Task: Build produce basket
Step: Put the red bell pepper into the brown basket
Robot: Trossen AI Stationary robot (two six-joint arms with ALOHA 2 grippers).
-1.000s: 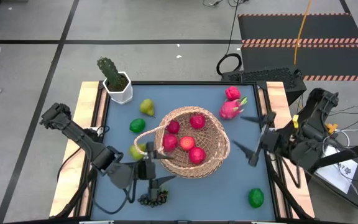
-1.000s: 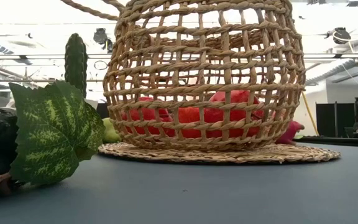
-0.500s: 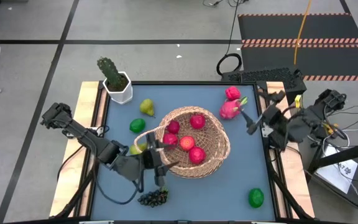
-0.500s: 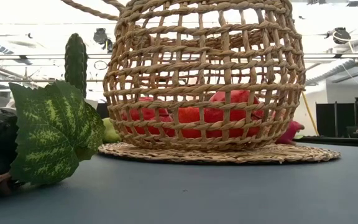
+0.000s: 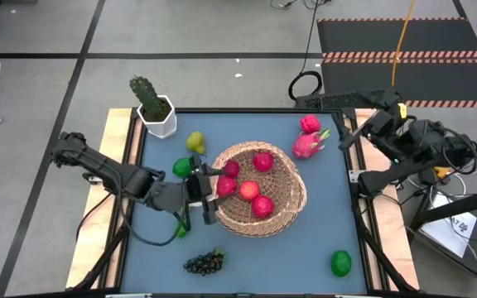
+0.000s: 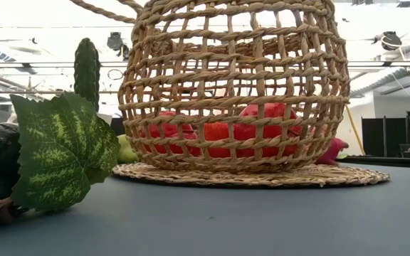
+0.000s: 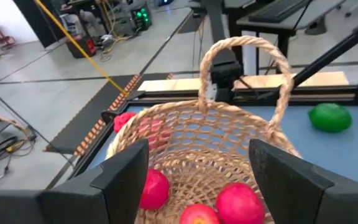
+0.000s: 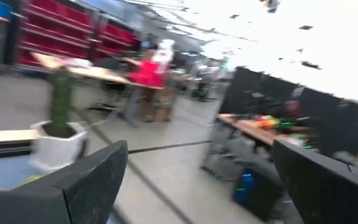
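Meanwhile, left gripper (image 5: 208,190) hovers open-jawed at the basket (image 5: 292,199) rim.

Potted cactus (image 8: 59,118) beyond the open right tool (image 8: 197,186).

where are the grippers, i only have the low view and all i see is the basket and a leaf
observer: the left gripper is at the basket's left rim, fingers open with nothing between them
operator: and the right one
observer: the right gripper is by the table's right edge, near the dragon fruit, open and empty
operator: anything loose on my side of the table
observer: a lime sits alone near the front right corner, well clear of the basket
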